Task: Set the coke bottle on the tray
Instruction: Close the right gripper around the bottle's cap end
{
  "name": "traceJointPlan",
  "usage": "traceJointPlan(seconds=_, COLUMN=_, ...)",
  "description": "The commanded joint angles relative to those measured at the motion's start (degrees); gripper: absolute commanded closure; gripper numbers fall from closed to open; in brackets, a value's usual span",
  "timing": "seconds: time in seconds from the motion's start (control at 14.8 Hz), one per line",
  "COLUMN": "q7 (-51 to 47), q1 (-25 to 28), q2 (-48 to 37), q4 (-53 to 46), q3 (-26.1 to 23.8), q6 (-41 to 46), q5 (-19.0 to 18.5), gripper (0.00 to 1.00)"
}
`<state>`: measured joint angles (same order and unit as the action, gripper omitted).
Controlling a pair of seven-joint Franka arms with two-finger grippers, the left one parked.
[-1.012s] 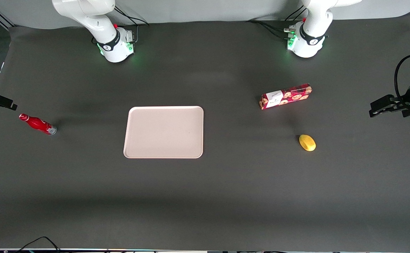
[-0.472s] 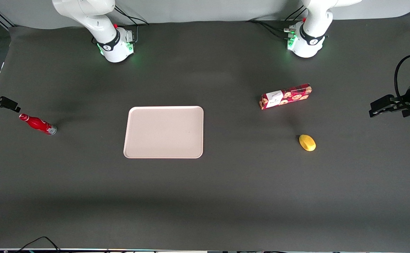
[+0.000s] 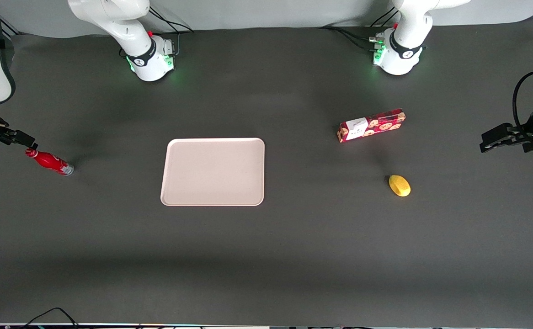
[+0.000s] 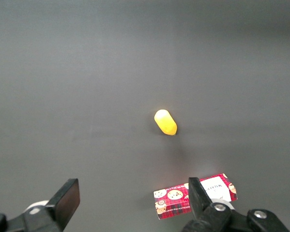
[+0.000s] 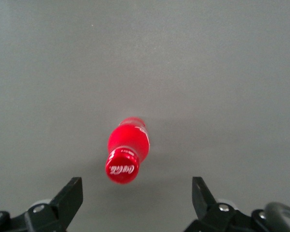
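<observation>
While the coke bottle [image 3: 49,161] is not yet gripped, the step in hand reads as the approach: nothing is lifted and the tray [image 3: 213,172] holds nothing.

Nearest the front camera among the loose things is a small yellow object [image 3: 399,185], toward the parked arm's end of the table. The tray sits about mid-table, flat, at much the same depth. The bottle stands on the dark mat toward the working arm's end, well apart from the tray, at about the same depth as the tray's middle. In the wrist view the bottle [image 5: 126,153] is seen from above, cap uppermost, so it appears to stand upright or nearly so.

The gripper [image 3: 19,138] hovers just beside the bottle's cap, slightly farther from the front camera than the bottle's body. Its fingers [image 5: 71,194] are spread wide, with nothing between them; the cap lies between the two fingertips but off-centre, closer to one than the other.

Farther still lies a red cookie box [image 3: 371,124], toward the parked arm's end, and it plays no part here.

The next move seems to call for centring the open fingers over the bottle, coming down around its neck or body, and closing firmly, since the glossy surface may slip. A careless descent could knock it over.
</observation>
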<state>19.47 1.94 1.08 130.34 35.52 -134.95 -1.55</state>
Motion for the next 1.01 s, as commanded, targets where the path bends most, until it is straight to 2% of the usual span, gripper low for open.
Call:
traceJointPlan(seconds=0.0, q7=2.50, q1=-0.09, q2=3.40, q4=-0.35, q3=-0.10, q6=-3.64, q5=1.82, gripper=0.00)
traceJointPlan(seconds=0.13, q7=2.41, q1=-0.10, q2=4.80, q4=-0.35, q3=-0.19, q6=-4.97, q5=2.60, gripper=0.00)
traceJointPlan(seconds=0.2, q7=2.59, q1=0.08, q2=5.16, q4=-0.35, q3=-0.19, q6=-4.97, q5=4.87, gripper=0.00)
traceJointPlan(seconds=0.27, q7=2.59, q1=0.25, q2=5.16, q4=-0.35, q3=-0.28, q6=-4.71, q5=5.42, gripper=0.00)
traceJointPlan(seconds=0.54, q7=2.59, q1=0.52, q2=5.16, q4=-0.35, q3=-0.37, q6=-4.35, q5=5.69, gripper=0.03)
traceJointPlan(seconds=0.67, q7=2.59, q1=0.61, q2=5.16, q4=-0.44, q3=-0.46, q6=-4.35, q5=5.60, gripper=0.22)
traceJointPlan(seconds=0.94, q7=2.76, q1=0.70, q2=5.16, q4=-0.53, q3=-0.46, q6=-4.35, q5=5.60, gripper=0.76)
